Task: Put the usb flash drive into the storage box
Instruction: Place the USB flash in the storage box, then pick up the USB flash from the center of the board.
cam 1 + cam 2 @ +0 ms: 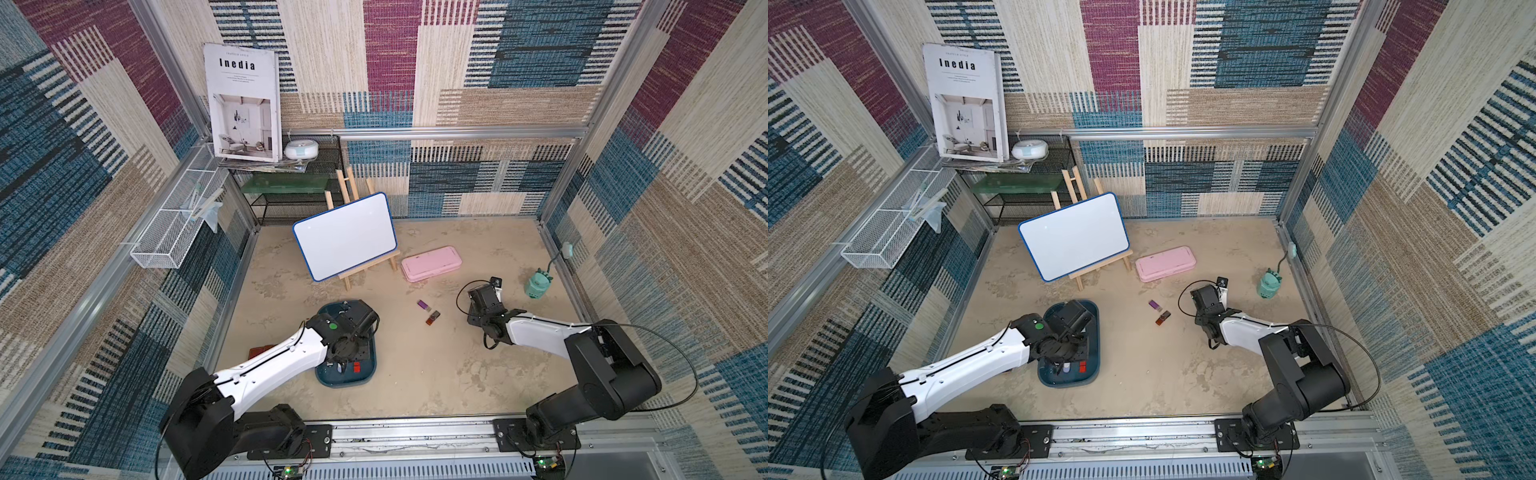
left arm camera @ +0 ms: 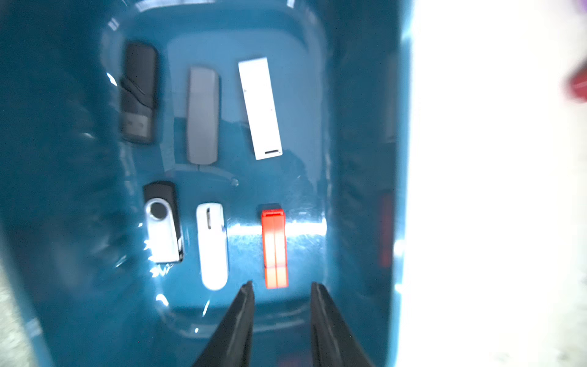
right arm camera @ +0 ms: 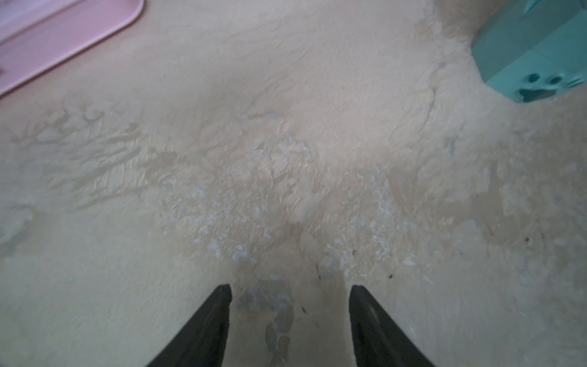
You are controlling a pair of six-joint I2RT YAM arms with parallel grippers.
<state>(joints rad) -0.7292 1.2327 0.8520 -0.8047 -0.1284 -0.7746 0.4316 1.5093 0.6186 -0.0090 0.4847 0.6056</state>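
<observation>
Patchwork woven panels in blue, plum and cream are walling in a mottled sandy-beige tabletop. From where I am standing, the shallow dark teal-blue plastic storage box is sitting at about 8 o'clock from the table's middle. The left arm is reaching over it and hiding much of it in both top views.

The left pincer is hanging above the box, its two black jaws standing apart and gripping nothing. A red-orange rectangular USB flash drive is lying flat on the box floor just ahead of the tips. Its nearest end is showing in the gap between them, with a sliver of blue floor showing on either side. In a top view it is showing at the box's 6 o'clock end. Alongside it a white rounded drive and a black drive with a silver swivel cover are lying in a row. Beyond them a plain black drive, a grey drive and a flat white drive are making a second row.

Out on the tabletop, at 3 o'clock from the box, a small purple flash drive and a dark drive with an orange end are lying close together. The right pincer is hovering at 3 o'clock from those two, jaws apart over bare tabletop and holding nothing. A flat pink rectangular case is lying at 12 o'clock from the loose drives.
</observation>
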